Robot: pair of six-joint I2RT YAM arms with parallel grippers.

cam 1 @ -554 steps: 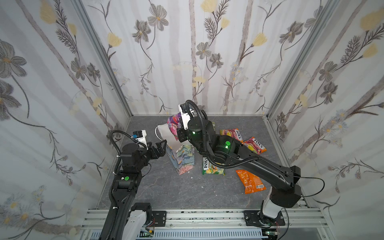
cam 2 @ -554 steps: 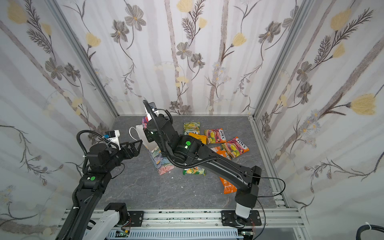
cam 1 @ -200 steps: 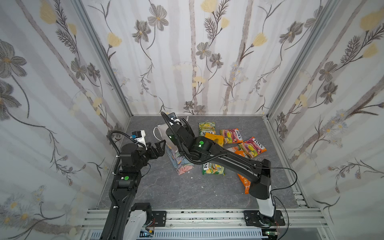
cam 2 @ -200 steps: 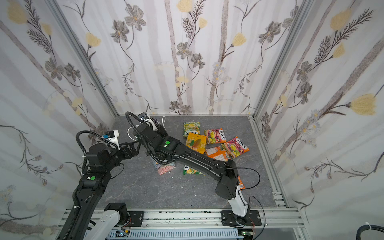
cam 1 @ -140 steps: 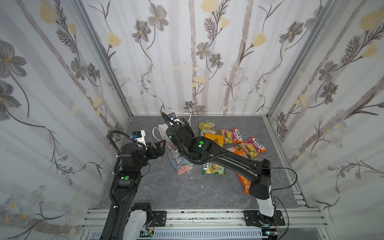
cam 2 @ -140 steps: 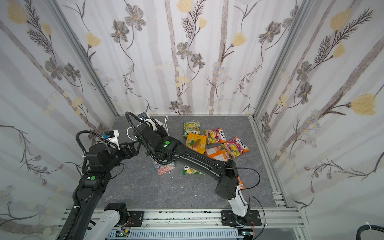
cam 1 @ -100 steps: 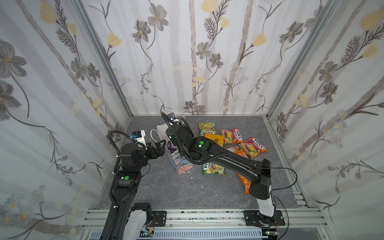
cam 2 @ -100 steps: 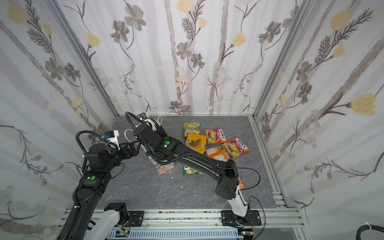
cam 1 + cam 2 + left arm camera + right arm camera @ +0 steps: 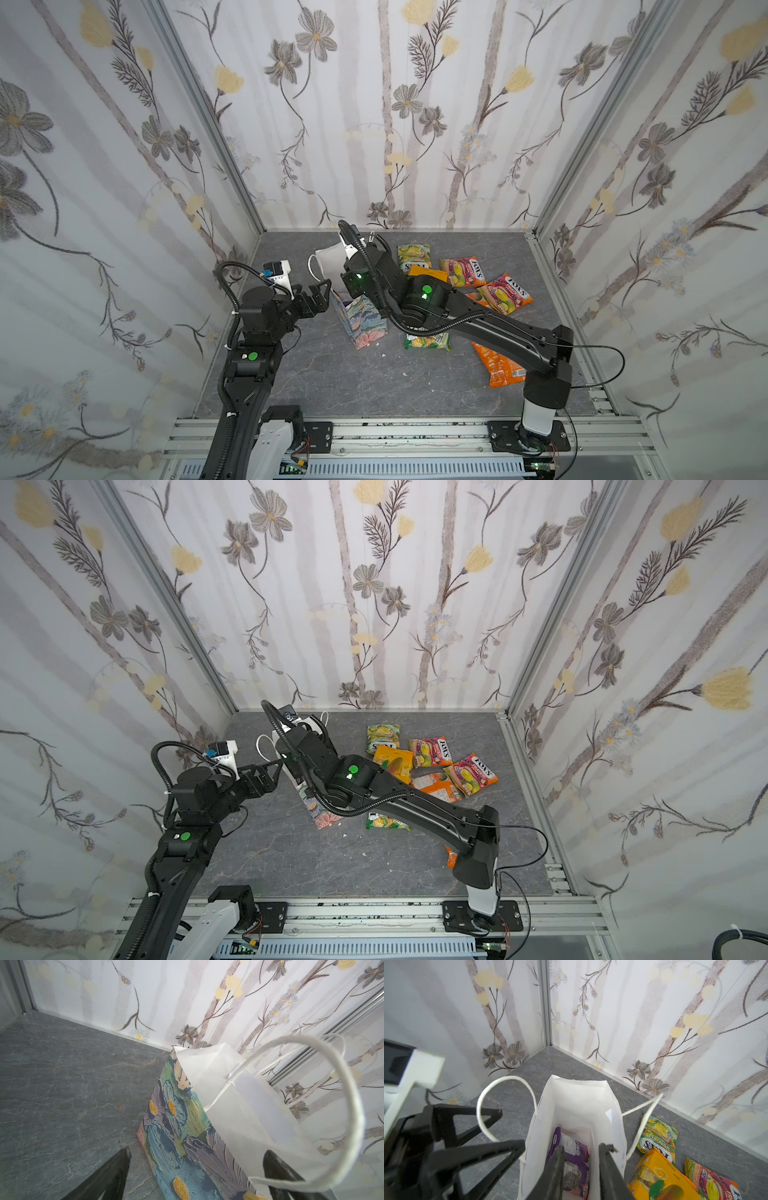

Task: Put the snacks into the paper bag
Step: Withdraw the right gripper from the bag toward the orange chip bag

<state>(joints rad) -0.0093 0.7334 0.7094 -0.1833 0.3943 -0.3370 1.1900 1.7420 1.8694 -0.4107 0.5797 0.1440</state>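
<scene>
Here, my right fingers (image 9: 556, 1167) hang just above the open mouth of the paper bag (image 9: 571, 1101). They are parted a little and released, with nothing pinched between them. Down on the bag's white bottom lies a purple packet (image 9: 571, 1147), seen through the gap between them.

The bag stands upright on the grey bench (image 9: 332, 374), towards the back left of it. Its painted floral side (image 9: 365, 328) shows in both top views, though my right arm covers most of the mouth there.

My left fingers (image 9: 477, 1153) are spread as wide as they go, grasping nothing. They sit beside the bag's left rim, one tip close against the outer wall (I cannot tell whether it touches). A white cord handle (image 9: 483, 1105) loops in front of them.

The other snacks lie loose on the bench to the right of the bag:
- A green-yellow packet (image 9: 413, 257) is nearest the back wall.
- An orange-yellow mango pack (image 9: 392, 762) lies just in front of it.
- Two red packets (image 9: 463, 270) lie further right.
- A plain orange packet (image 9: 498, 365) is near my right arm's base, partly under the arm.
- A second green-yellow one (image 9: 428, 341) lies near the bag's foot.
</scene>
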